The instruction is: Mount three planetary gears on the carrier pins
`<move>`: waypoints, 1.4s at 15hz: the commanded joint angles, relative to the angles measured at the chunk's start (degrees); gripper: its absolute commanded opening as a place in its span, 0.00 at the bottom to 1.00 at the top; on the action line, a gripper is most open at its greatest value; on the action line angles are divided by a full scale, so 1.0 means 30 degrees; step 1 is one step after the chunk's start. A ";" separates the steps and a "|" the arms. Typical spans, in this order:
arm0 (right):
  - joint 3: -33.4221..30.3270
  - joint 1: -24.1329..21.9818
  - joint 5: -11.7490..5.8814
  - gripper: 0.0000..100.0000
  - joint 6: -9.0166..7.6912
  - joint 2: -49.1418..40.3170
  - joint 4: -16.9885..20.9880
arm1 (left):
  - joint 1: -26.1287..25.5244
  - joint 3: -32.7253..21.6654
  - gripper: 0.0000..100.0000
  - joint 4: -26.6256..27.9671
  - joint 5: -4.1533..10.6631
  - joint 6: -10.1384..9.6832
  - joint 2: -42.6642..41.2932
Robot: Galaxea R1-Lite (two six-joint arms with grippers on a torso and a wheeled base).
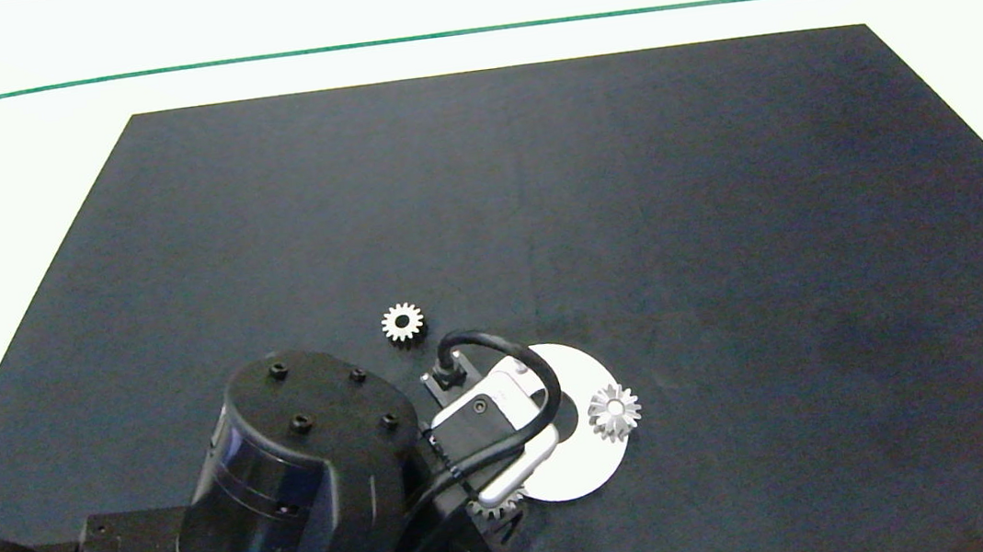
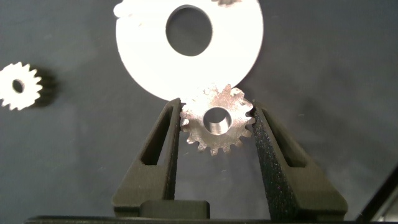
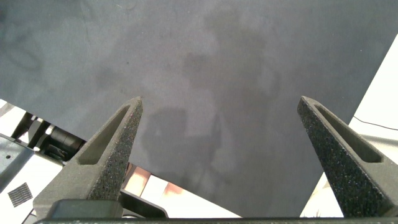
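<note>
Left hand (image 2: 217, 124) clamped on one planetary gear (image 2: 217, 119), held at white carrier disc (image 2: 242, 56) edge. Second gear (image 1: 614, 411) seated on disc rim; third (image 1: 403, 323) loose on black table mat (image 1: 728, 240) — beside disc. Right hand (image 3: 230, 118) spread wide, empty, out of head view.

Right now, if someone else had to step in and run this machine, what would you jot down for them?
Left gripper: shut on a gear, held at the near edge of the white disc.
Right gripper: open, holding nothing, over bare mat, out of the head view.
Gears: one sits on a pin at the disc's right edge; one lies loose on the mat beyond the disc.
Done: one gear on.
Left: seat the held gear on a pin, then fetch and fit the loose one. A free pin is visible at the disc's far left edge.
</note>
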 commanded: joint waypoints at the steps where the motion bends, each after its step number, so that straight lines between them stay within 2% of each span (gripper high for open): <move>1: -0.0009 0.0005 -0.0042 1.00 -0.0027 0.0082 0.0077 | -0.0270 -0.0775 0.01 0.0158 0.0035 0.0110 0.0732; 5: -0.0097 0.0005 -0.0042 1.00 -0.0027 0.0052 0.0077 | -0.0358 -0.2299 0.01 0.0774 0.0064 0.0139 0.1698; 10: -0.0097 0.0005 -0.0042 1.00 -0.0027 0.0052 0.0077 | -0.0417 -0.3090 0.01 0.1272 0.0064 0.0344 0.2548; 15: -0.0243 0.0005 -0.0042 1.00 -0.0027 0.0023 0.0107 | -0.0095 -0.3148 0.01 0.1272 0.0152 0.0813 0.2988; 21: -0.0243 0.0005 -0.0013 1.00 -0.0027 -0.0065 0.0107 | 0.0433 -0.3002 0.01 0.1272 0.0152 0.1076 0.2782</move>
